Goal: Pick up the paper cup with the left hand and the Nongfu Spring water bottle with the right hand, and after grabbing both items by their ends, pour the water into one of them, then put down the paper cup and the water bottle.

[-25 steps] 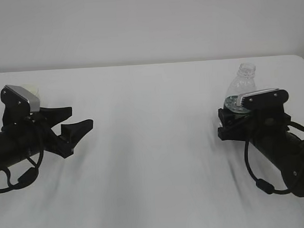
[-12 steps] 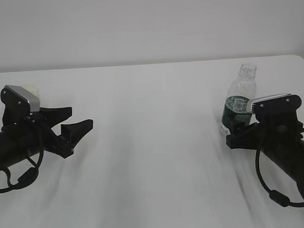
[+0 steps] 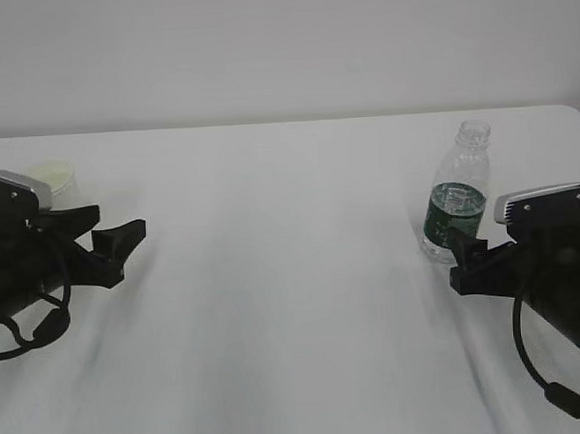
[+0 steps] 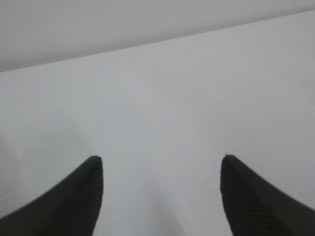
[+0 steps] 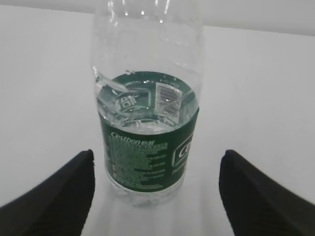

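Standing apart, the right hand's [image 3: 471, 258] jaws hold nothing; the bottle [image 3: 455, 194] stands upright on the table [image 3: 292, 274] just beyond the fingertips [image 5: 54, 196], centred between them without touching, water [image 5: 147, 105] reaching the green label's top. Spread wide too, the left hand [image 3: 115, 240] grips nothing. The cup [image 3: 52, 178] sits behind it, near the table's left edge.

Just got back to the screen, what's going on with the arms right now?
Neither arm is holding anything. The right gripper is open, with the water bottle standing upright on the table just ahead of its fingers, untouched. The left gripper is open too, and the paper cup sits on the table behind it. The bottle holds some water.
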You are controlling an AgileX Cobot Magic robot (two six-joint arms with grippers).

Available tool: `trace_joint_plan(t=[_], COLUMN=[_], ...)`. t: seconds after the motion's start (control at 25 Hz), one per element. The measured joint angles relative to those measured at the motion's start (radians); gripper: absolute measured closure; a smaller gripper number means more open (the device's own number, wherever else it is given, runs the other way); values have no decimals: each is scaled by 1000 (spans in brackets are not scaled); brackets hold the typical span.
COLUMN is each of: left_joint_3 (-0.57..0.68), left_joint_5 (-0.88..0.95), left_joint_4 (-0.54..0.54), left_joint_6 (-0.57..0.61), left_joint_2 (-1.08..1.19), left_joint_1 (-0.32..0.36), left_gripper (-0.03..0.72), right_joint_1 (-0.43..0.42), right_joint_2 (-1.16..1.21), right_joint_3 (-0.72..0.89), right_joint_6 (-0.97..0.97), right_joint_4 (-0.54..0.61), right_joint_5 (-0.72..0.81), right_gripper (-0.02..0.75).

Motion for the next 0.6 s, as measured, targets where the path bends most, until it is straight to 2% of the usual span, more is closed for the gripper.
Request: trace_joint_plan(t=[0.32, 0.6], left_joint_3=[74, 147], left_joint_5=[0, 0], left_joint_4=[-216, -291], left_joint_6=[62, 80], left_joint_2=[-55, -139], left_joint_1=[0, 0], left_gripper=[155, 167], right_joint_1=[0, 0], right_joint_2=[-43, -101], right_joint_3=[34, 82], right_joint_6=[0, 0], right_joint_4=[0, -2], right_joint_5=[0, 0], right_gripper=[142, 143])
